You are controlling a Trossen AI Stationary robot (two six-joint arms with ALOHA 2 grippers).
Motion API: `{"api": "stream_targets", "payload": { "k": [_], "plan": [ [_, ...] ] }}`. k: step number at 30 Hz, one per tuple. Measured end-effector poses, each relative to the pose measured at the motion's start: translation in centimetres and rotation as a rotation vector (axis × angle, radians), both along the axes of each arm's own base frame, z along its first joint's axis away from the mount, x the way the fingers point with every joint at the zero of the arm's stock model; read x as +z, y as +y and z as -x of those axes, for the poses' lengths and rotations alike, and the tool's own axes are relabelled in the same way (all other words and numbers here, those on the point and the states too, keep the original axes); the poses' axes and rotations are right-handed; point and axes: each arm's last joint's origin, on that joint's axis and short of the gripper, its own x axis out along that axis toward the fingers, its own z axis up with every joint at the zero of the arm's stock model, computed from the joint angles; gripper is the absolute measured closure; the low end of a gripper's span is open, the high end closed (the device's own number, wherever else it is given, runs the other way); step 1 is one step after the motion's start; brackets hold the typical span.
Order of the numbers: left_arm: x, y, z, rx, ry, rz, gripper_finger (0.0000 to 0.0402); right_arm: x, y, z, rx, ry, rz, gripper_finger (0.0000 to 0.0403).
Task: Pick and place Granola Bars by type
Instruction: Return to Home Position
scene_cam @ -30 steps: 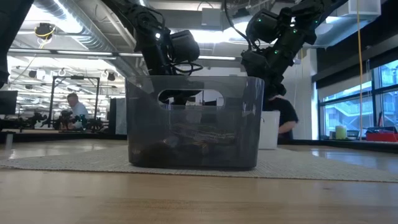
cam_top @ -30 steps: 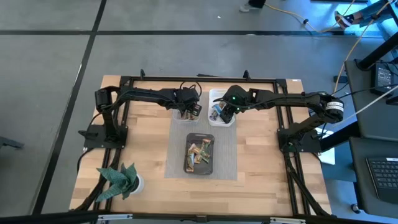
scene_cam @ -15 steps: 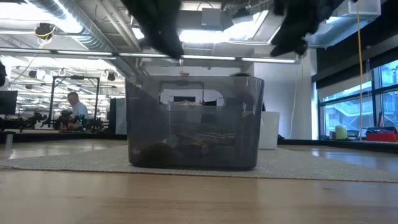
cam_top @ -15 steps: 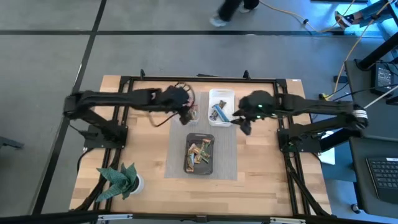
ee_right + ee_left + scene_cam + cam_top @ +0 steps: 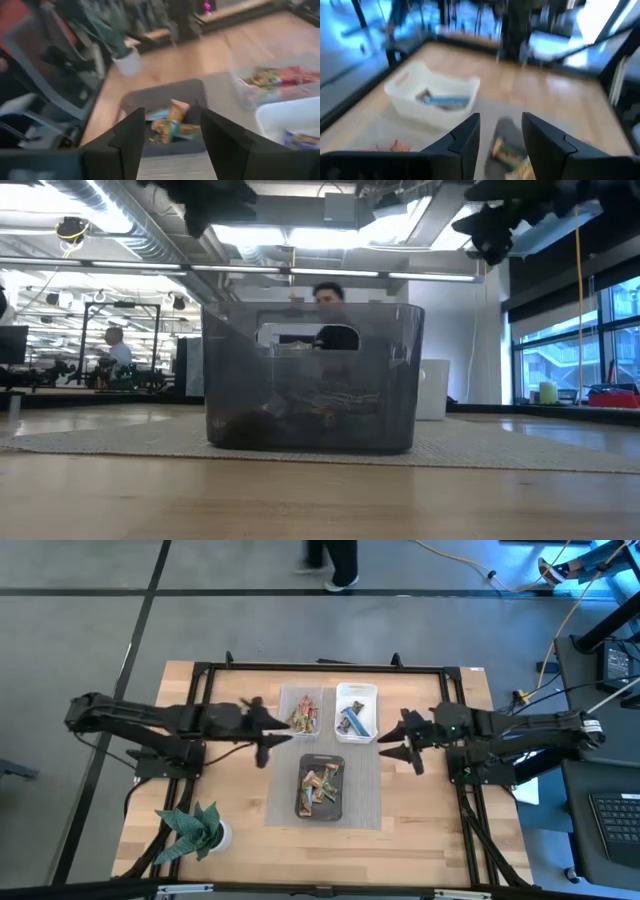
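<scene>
Desk (image 5: 420,840) work looks finished to me. I see nothing loose on the wood or on the mat (image 5: 370,790), so what remains, as I judge it, is parking the arms. The left arm (image 5: 150,720) reaches in from its side and the right arm (image 5: 520,728) from the other. In the low view both hang above the bin rims.

To home well, I would lift each arm first and then fold it back toward its own base, so that no link sweeps a rim. I would also keep the two apart across the middle. A person is passing beyond the far edge, so I would go at a steady pace.

The clear bin (image 5: 300,690) and white bin (image 5: 357,688) stand side by side on the mat, with the black bin (image 5: 320,758) apart from them on the same mat.

The bars are sorted: red (image 5: 305,718) in the clear bin, blue (image 5: 350,723) in the white and yellow-green (image 5: 322,785) in the black.

The left gripper (image 5: 272,730) is empty with its fingers apart, raised well above the table to the left of the clear bin. The right gripper (image 5: 395,737) is also spread and empty, well above and outside the white bin's outer wall. The blue bars lie just past that wall. The yellow-green bars lie between the two grippers and off to one side, and neither gripper touches them.
</scene>
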Motion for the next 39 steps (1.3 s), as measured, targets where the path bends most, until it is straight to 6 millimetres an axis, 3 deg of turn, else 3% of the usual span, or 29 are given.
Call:
{"api": "stream_targets", "payload": {
  "k": [9,14,21,29,39],
  "plan": [
    [-5.5,0.9,6.5,0.025,-0.302,0.061,0.0263,-3.5,-0.3,3.0,0.006,-0.202,-0.063,0.0210],
    [-7.6,1.0,8.4,0.046,-0.362,0.069,0.0263,-5.3,-0.3,4.0,0.001,-0.275,-0.105,0.0210],
    [-9.7,1.0,10.1,0.045,-0.420,0.088,0.0262,-6.2,-0.2,5.1,0.010,-0.374,-0.077,0.0210],
    [-10.9,1.0,11.3,0.030,-0.466,0.092,0.0263,-5.9,-0.2,6.1,0.018,-0.439,-0.023,0.0210],
    [-10.5,1.0,12.4,0.019,-0.527,0.083,0.0263,-5.3,-0.2,7.4,0.025,-0.515,0.061,0.0210]
  ]
}}
